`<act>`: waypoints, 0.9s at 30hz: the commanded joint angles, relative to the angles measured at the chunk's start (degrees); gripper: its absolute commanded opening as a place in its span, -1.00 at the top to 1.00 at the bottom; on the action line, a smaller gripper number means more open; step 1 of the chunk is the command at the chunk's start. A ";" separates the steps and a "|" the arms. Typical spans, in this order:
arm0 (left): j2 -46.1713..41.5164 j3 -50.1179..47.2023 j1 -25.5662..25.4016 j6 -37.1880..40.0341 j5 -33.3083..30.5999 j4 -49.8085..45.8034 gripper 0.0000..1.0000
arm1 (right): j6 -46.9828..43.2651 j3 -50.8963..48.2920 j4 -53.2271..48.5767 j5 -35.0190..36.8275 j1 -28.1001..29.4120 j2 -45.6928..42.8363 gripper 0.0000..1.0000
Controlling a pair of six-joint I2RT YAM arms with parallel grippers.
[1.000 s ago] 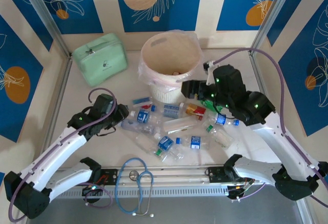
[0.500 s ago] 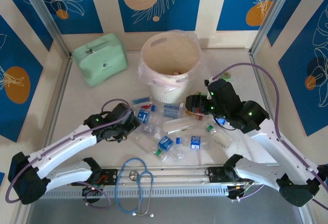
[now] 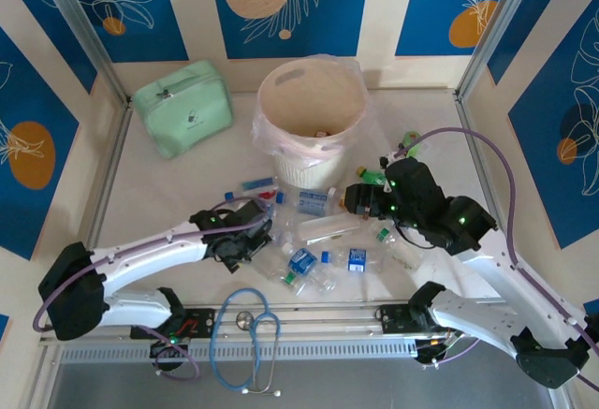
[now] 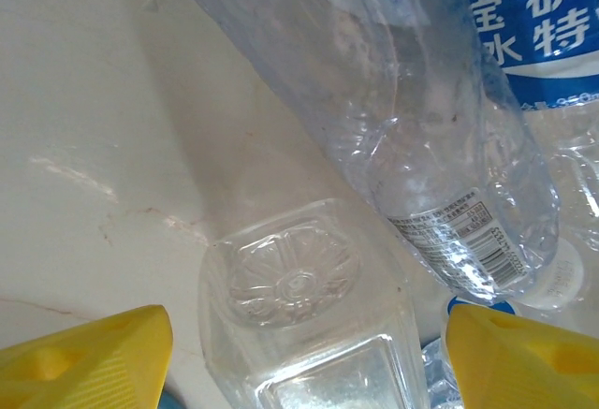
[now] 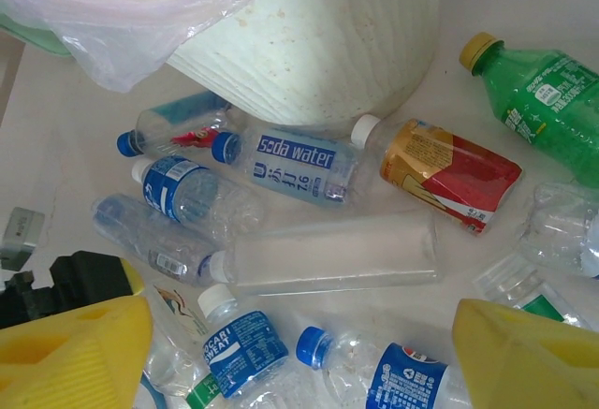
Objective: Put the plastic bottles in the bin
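Observation:
Several plastic bottles (image 3: 328, 229) lie in a heap on the table in front of the bin (image 3: 314, 109), a cream-white bucket with a clear liner. My left gripper (image 3: 264, 233) is low at the heap's left edge. In the left wrist view it (image 4: 304, 362) is open, its yellow fingers either side of a clear square bottle (image 4: 299, 325) seen base-on. My right gripper (image 3: 354, 198) hovers open over the heap's right side. Below it (image 5: 299, 357) lie blue-labelled bottles (image 5: 234, 348), a long clear bottle (image 5: 332, 252), a red-and-yellow one (image 5: 449, 175) and a green one (image 5: 547, 100), beside the bin (image 5: 318, 35).
A mint-green zip case (image 3: 182, 107) sits at the back left. A blue stethoscope (image 3: 248, 334) lies over the front rail between the arm bases. Metal frame posts (image 3: 94, 63) stand at both back corners, with bare table on the left.
My left gripper has slid right into the bottle heap and now straddles a clear bottle. My right gripper has come away from the bin's side, toward me and down over the bottles.

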 commanded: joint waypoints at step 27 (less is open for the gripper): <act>3.62 0.02 -2.25 -7.07 0.24 1.88 -0.15 | -0.97 -0.60 -1.49 -5.71 -5.07 -3.54 -0.68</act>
